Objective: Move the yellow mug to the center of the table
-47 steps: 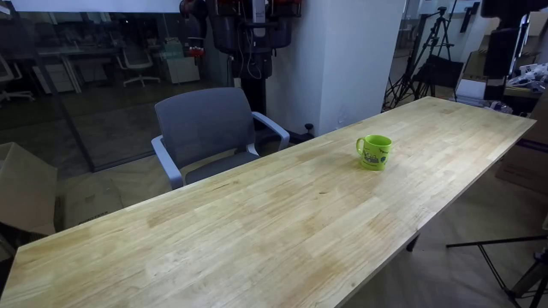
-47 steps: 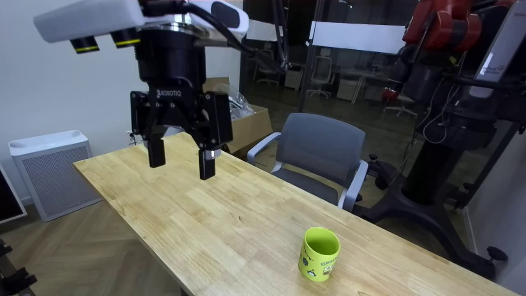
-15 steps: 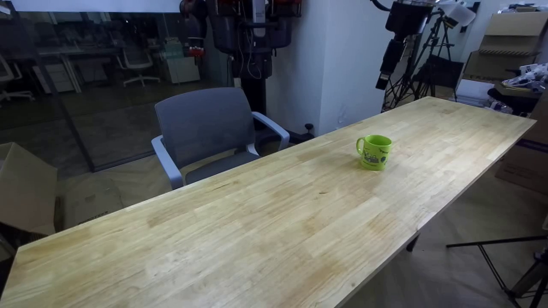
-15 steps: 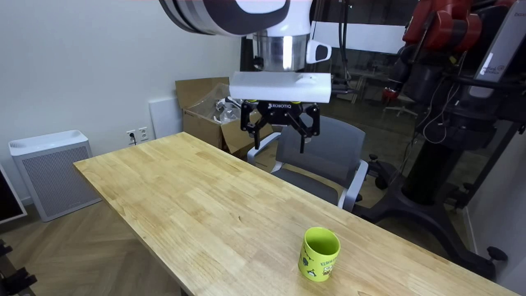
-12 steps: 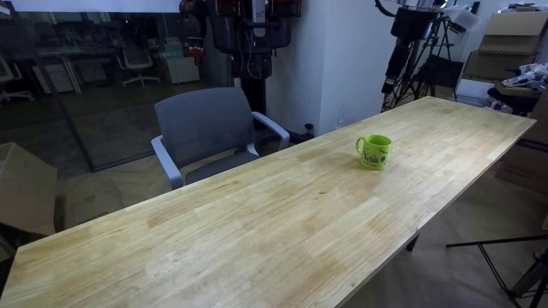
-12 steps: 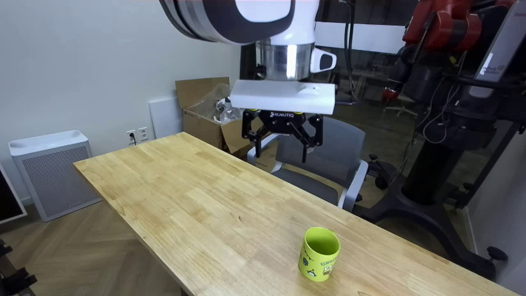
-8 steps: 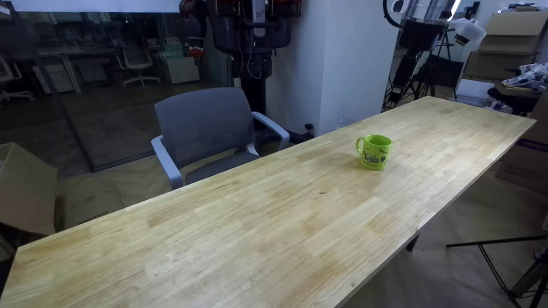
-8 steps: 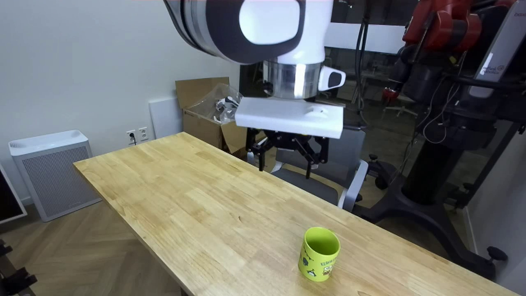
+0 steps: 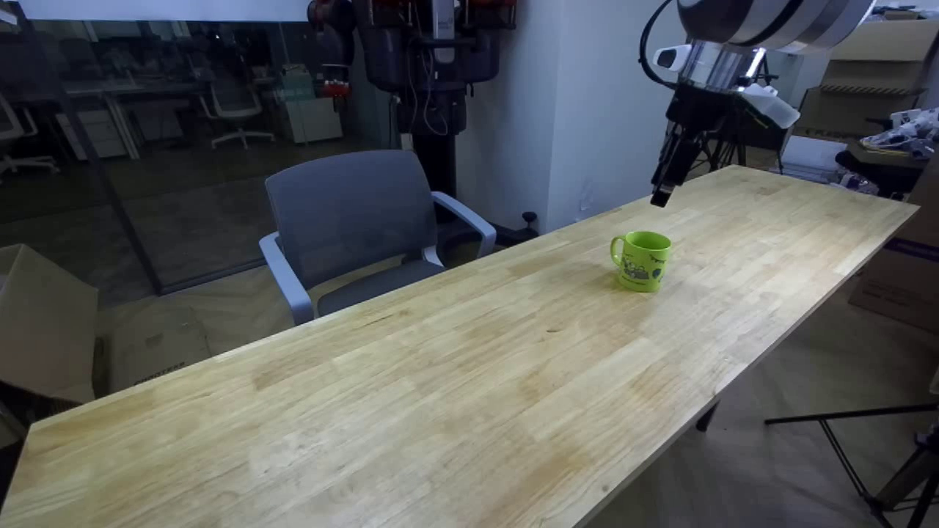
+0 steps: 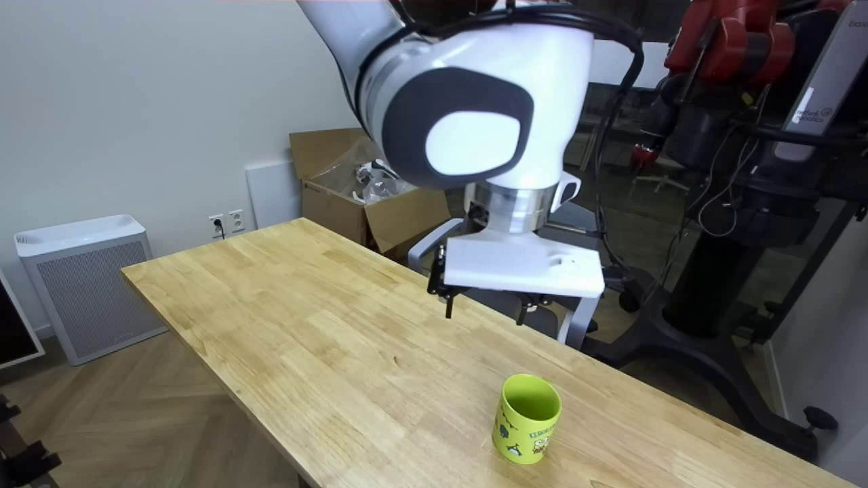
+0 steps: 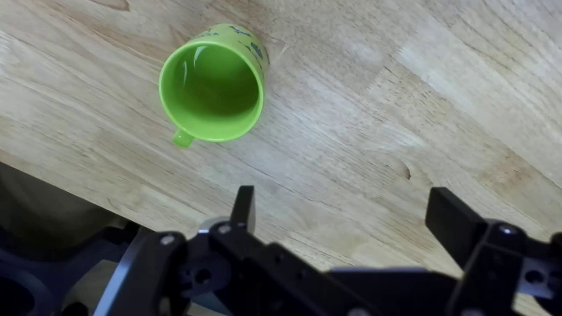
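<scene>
The yellow-green mug [image 9: 642,262] with printed pictures stands upright on the wooden table [image 9: 440,381]. It shows in both exterior views [image 10: 525,434]. In the wrist view the mug [image 11: 213,87] is at the upper left, seen from above, its handle towards the lower left. My gripper [image 11: 342,188] is wide open with nothing between its fingers. In an exterior view the gripper [image 9: 661,198] hangs tilted above the table, higher than the mug and apart from it. In an exterior view the white camera mount partly hides the gripper [image 10: 485,317].
A grey chair [image 9: 352,213] stands close against one long edge of the table. A dark robot [image 10: 732,169] stands behind the chair. An open cardboard box [image 10: 339,210] is by the table's far end. The table edge also crosses the wrist view's lower left.
The arm swung across from over the table's far end, and my gripper has come down and closer to the mug, tilting. It stays open. The mug has not moved.
</scene>
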### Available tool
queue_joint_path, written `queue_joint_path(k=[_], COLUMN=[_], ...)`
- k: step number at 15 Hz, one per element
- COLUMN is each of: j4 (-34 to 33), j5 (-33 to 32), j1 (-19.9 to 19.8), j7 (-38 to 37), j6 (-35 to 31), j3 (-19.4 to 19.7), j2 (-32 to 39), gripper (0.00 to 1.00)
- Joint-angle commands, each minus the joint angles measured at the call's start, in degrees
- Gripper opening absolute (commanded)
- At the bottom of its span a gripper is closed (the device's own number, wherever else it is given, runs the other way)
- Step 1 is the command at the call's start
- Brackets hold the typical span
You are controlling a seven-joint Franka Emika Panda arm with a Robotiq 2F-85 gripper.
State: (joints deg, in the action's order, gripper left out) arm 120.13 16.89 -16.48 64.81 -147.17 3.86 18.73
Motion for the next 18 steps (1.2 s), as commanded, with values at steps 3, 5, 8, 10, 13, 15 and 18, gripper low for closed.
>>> queue_joint_path(k=[3, 5, 8, 10, 13, 15, 18], j4=[-2.10, -2.02, -2.38, -2.40, -3.49, -4.62, -7.00], j5=[-0.75, -0.72, -2.00, -1.12, 0.41, 0.14, -1.21], j1=[-2.10, -2.03, -1.40, -2.31, -4.43, -5.46, -5.97], j7=[0.53, 0.55, -2.18, -2.39, -0.67, -0.25, -0.79], j6=[-0.06, -0.06, -0.11, -0.37, -1.89, -2.16, -2.12], j3=[-1.45, -1.61, -0.54, -0.61, -1.55, -2.14, -2.70], j2=[3.19, 3.06, 4.03, 5.26, 8.23, 10.35, 13.38], gripper=[1.00, 1.00, 1.00, 1.00, 1.00, 1.00, 1.00])
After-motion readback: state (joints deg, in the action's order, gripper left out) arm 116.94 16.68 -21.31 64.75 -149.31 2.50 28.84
